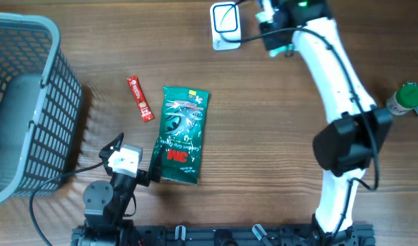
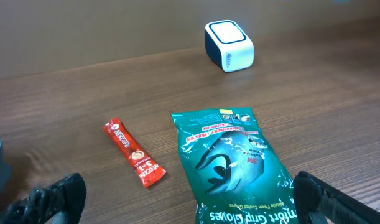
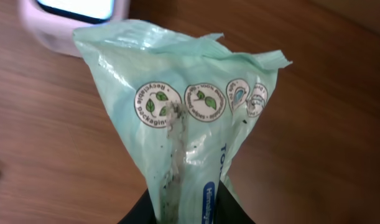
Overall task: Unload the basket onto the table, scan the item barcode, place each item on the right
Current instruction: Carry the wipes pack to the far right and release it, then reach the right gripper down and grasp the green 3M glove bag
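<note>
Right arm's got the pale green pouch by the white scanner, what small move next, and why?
Probably carry the pouch away from the scanner, to the right, and let it go: the right gripper pinches its lower end, the scanner sits up-left of it, and the face the wrist camera sees shows only round icons, no barcode.

The glove packet [image 1: 183,134] is teal, the sachet [image 1: 139,98] red, the pouch [image 3: 183,106] mint.

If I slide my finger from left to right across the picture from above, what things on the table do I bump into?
You'd meet the grey basket, then the red sachet, the green packet, the white scanner, and last the green-capped bottle.
</note>
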`<state>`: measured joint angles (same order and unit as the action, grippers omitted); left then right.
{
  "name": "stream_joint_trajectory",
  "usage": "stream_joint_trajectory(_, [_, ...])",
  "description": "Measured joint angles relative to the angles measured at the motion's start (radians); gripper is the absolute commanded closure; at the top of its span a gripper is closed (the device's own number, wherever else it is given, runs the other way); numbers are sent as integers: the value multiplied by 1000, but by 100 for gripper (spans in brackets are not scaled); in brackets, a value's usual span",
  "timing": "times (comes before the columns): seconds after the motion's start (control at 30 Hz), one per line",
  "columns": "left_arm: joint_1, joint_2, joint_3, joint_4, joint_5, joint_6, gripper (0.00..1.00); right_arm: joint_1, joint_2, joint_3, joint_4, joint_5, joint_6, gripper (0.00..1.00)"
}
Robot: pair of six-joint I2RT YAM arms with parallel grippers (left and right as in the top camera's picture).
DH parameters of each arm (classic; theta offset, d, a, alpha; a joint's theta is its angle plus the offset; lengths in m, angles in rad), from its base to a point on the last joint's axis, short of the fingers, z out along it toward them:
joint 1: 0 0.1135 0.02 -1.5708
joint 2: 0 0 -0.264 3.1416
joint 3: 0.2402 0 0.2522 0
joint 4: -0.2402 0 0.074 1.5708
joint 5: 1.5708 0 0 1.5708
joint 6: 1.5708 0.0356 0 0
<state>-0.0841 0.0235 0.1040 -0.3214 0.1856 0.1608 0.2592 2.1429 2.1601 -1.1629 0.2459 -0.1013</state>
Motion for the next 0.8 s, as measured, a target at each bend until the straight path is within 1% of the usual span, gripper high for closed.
stream_joint_trajectory(0.1, [0, 0, 0, 0, 0, 0, 0, -97, -6, 2, -79, 83, -13, 96])
stream_joint_trajectory(0.13, [0, 0, 0, 0, 0, 0, 0, -132, -6, 2, -79, 105, -16, 96])
stream_joint_trajectory(0.27, [0, 0, 0, 0, 0, 0, 0, -331, -6, 2, -29, 183, -24, 96])
stream_joint_trajectory(0.33, [0, 0, 0, 0, 0, 0, 0, -454, -6, 0, 48, 212, -44, 96])
stream_joint_trajectory(0.4, [0, 0, 0, 0, 0, 0, 0, -573, -6, -3, 137, 224, -108, 96])
stream_joint_trajectory(0.5, [0, 0, 0, 0, 0, 0, 0, -725, -6, -6, 206, 210, -208, 95])
stream_joint_trajectory(0.57, [0, 0, 0, 0, 0, 0, 0, -837, -6, -7, 237, 134, -284, 95])
stream_joint_trajectory(0.67, [0, 0, 0, 0, 0, 0, 0, -963, 13, -7, 279, 60, -352, 95])
stream_joint_trajectory(0.73, [0, 0, 0, 0, 0, 0, 0, -1021, 45, -7, 289, 30, -413, 95])
stream_joint_trajectory(0.8, [0, 0, 0, 0, 0, 0, 0, -1080, 120, -7, 304, -14, -537, 96])
